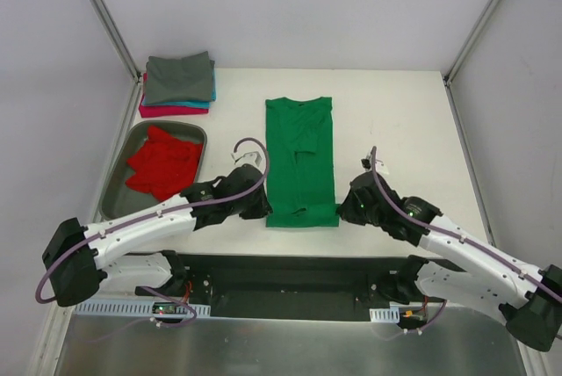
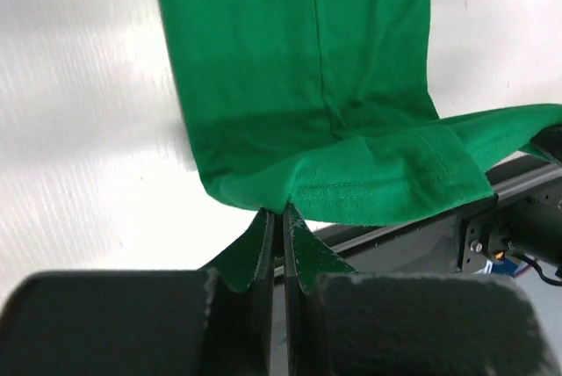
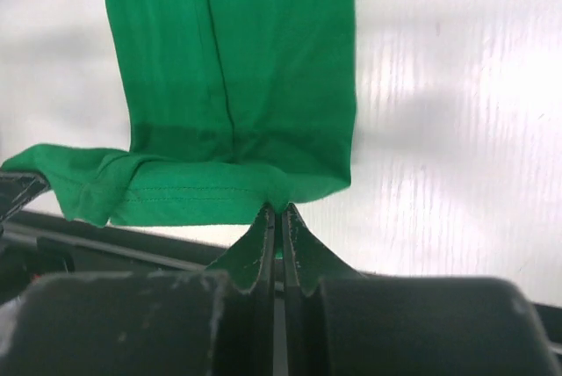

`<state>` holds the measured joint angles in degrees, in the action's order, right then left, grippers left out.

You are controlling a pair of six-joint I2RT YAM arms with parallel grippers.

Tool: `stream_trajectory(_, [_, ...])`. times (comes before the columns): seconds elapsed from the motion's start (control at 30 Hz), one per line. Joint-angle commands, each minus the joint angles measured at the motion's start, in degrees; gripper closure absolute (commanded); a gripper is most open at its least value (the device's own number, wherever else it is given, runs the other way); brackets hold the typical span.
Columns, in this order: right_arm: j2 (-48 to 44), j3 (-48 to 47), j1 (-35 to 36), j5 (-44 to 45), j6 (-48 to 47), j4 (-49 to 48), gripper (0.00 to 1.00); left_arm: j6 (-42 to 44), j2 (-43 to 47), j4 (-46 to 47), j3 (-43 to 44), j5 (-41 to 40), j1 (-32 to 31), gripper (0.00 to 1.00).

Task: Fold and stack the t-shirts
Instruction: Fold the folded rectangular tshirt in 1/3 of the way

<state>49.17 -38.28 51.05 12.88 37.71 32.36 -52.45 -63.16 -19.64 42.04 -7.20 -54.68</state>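
A bright green t-shirt (image 1: 300, 156) lies as a long narrow strip down the middle of the table, its sleeves folded in. My left gripper (image 1: 260, 207) is shut on the hem's near left corner (image 2: 263, 196). My right gripper (image 1: 344, 210) is shut on the near right corner (image 3: 279, 190). The hem is lifted slightly and curled at both corners. A red t-shirt (image 1: 163, 162) lies crumpled in the grey tray (image 1: 124, 170). Grey (image 1: 180, 77), teal (image 1: 211, 100) and pink-magenta (image 1: 171, 112) t-shirts sit folded in a stack at the back left.
The tray stands at the left, beside my left arm. The table's near edge and black base rail (image 1: 290, 275) run just on the near side of both grippers. Slanted frame posts (image 1: 105, 16) rise at the back corners.
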Motion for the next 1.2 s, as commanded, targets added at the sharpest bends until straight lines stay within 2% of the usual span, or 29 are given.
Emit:
stream_trajectory(0.0, [3.47, -4.07, -4.81, 2.5, -5.63, -5.37, 0.99, 8.05, -4.68, -0.66, 6.73, -1.41, 3.34, 1.0])
stream_trajectory(0.27, [13.92, -9.97, -11.49, -0.4, -12.04, -11.52, 0.99, 13.68, -12.95, -0.66, 14.2, -1.06, 10.1, 1.0])
stream_trajectory(0.6, [26.76, -17.78, -18.61, -6.46, -16.44, -16.54, 0.99, 18.25, -24.37, -0.66, 22.73, 3.77, 17.66, 1.0])
stream_trajectory(0.83, [33.09, -21.65, -20.37, -3.57, -17.76, -16.28, 0.99, 20.45, -30.44, -0.66, 27.03, 6.76, 21.18, 1.0])
stream_trajectory(1.17, [39.68, -23.86, -23.45, -5.23, -18.38, -17.94, 0.99, 23.62, -38.44, -0.66, 32.49, 9.31, 23.38, 1.0])
